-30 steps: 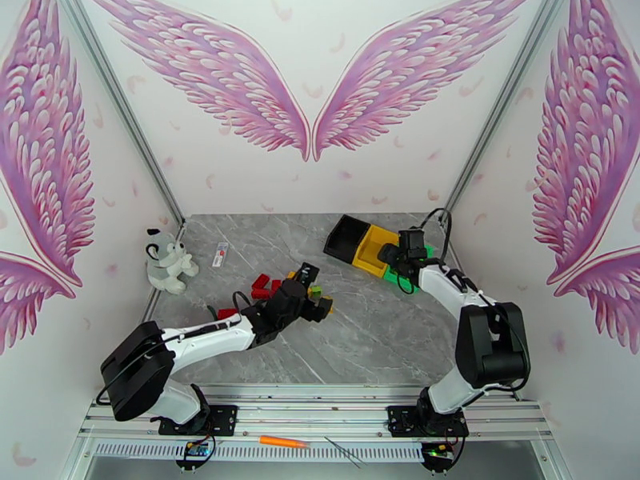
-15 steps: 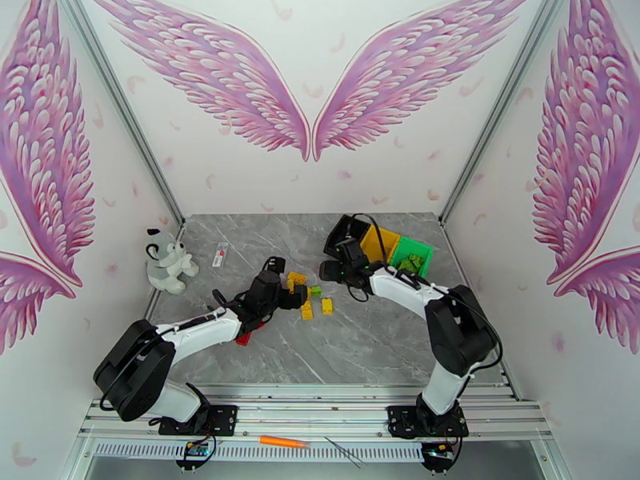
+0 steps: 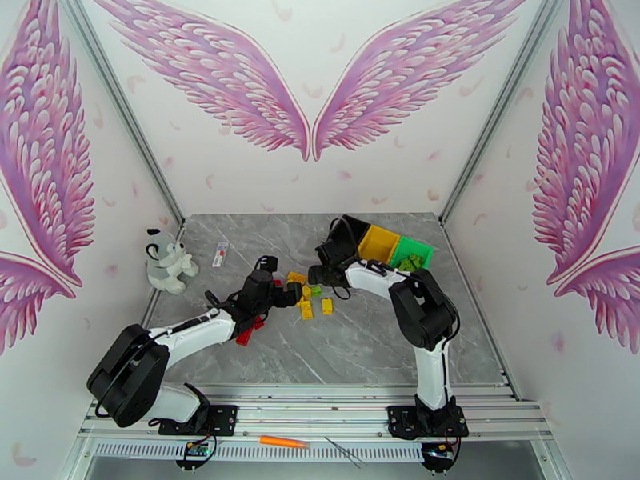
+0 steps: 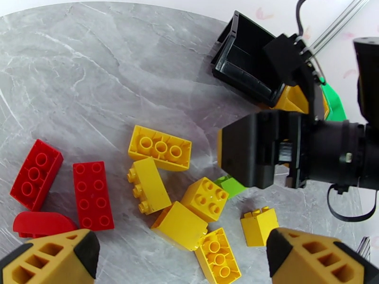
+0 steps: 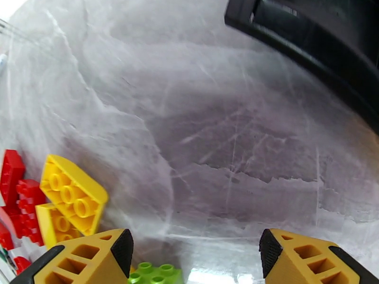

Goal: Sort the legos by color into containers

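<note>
Legos now beside right hand, which moved leftward

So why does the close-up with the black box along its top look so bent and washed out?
Right wrist view: the wide lens bows the rim of the black plastic bin, and the grey marble tabletop shows a pale sheen near the bottom edge. Left wrist view: the yellow studded bricks are crisp, with soft shadows. Top external view: even light, no hard shadows.

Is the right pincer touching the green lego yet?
Cannot tell. In the right wrist view the green lego sits beside one finger of the open right pincer, cut off by the frame's bottom edge; neither contact nor a gap shows plainly.
</note>
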You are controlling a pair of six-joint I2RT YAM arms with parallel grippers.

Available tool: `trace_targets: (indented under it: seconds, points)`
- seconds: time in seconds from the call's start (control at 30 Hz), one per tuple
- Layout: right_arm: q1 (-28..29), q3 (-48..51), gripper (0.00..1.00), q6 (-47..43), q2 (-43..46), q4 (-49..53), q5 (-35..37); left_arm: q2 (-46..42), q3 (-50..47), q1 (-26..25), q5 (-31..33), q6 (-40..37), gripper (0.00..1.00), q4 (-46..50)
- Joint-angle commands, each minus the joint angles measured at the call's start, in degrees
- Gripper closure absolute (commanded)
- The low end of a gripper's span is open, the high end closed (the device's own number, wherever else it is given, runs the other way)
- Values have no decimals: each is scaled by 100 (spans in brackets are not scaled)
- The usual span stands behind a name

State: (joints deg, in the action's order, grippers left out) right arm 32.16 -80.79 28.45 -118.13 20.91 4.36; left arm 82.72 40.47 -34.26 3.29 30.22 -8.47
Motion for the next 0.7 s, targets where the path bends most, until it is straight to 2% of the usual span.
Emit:
trace_targets:
  seconds: [0.0, 0.43, 0.67]
  points:
    - [112, -116, 23, -67, -88, 67, 53, -56, -57, 12, -109, 28, 1, -86]
    - [437, 144, 23, -63, -110, -12, -25, -18, -48, 5, -179, 45, 1, -109]
    - [433, 383, 38, -22, -55, -105, 20, 33, -30, 7, -223, 62, 1, -129]
